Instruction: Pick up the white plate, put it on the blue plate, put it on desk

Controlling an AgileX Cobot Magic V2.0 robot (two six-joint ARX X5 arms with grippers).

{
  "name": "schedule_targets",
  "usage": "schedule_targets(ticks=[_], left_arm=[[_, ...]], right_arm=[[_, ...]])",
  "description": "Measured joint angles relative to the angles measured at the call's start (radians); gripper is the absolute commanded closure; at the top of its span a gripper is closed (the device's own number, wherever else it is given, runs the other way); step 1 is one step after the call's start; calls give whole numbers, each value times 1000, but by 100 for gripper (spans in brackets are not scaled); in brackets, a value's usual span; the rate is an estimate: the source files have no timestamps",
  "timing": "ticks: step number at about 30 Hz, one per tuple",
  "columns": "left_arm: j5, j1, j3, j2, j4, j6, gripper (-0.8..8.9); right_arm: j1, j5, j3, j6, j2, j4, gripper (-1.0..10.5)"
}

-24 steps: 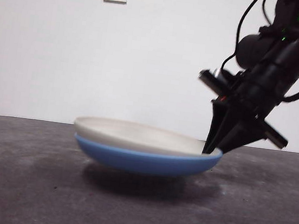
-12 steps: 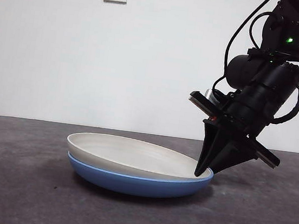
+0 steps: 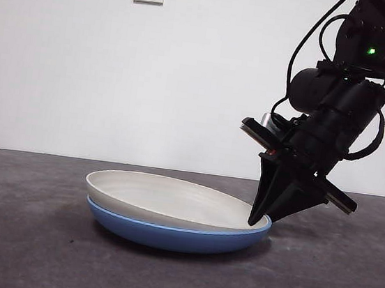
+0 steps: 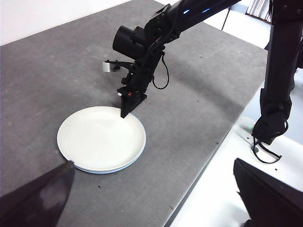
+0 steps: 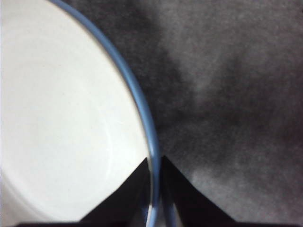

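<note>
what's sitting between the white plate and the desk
The blue plate: the front view shows the white plate nested in it, and it rests on the desk.

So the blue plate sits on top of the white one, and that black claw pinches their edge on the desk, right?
Not quite: the white plate lies on top, nested in the blue plate, as the front view shows. The rest holds: the right gripper pinches their rims on the desk.

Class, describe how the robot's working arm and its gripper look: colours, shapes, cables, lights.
The right gripper is matte black, its two fingers tapering into a pointed wedge. Above sits a black cylindrical body with looping black cables, a small green light and a silver-grey block on its side.
</note>
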Motion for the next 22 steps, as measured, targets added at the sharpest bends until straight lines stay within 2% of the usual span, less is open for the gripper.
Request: schedule_targets(ticks=[2,6,9,18,22], left_arm=[[0,0,0,0,0,0,215],[0,0,0,0,0,0,215],[0,0,0,0,0,0,216],[0,0,0,0,-1,0,216],[0,0,0,0,0,0,215]], right_arm=[[0,-3,0,0,0,0,892],[-3,5,0,-3,-5,-1,640],[-16,22,3,-3,-37,-22,534],[-48,119,25,-33,-311,-153,343],[-48,160,25,-69,-443,-263,339]])
